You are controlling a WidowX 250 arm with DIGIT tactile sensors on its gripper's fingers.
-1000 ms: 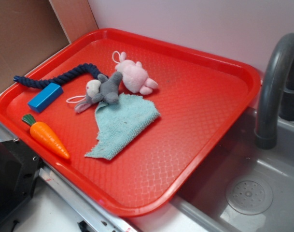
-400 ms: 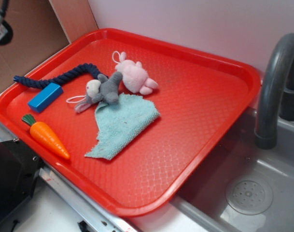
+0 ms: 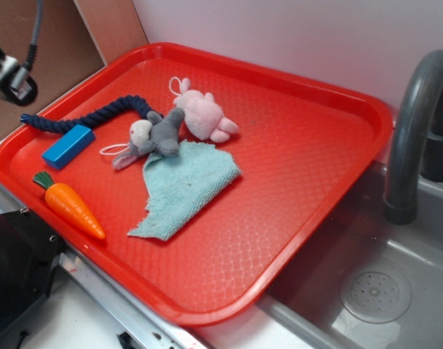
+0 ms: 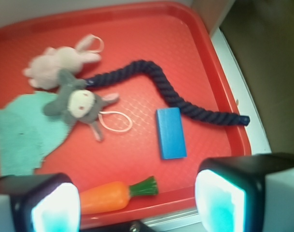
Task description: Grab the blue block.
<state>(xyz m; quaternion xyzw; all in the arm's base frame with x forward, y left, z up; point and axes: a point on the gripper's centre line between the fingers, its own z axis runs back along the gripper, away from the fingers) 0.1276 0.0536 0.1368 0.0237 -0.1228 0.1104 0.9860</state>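
well, the small bright blue rectangular block [image 3: 68,145] lies flat at the red plastic tray's [image 3: 308,182] far-left corner, just beside the dark navy braided rope [image 3: 83,116]. the gripper [image 4: 137,200] hangs high, jaws spread wide and empty; it should descend squarely across the block's narrow width, clear of the rope.

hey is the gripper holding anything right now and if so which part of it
Nothing is held. The gripper is open with empty space between its fingers, above the tray's edge; the blue block lies untouched on the tray.
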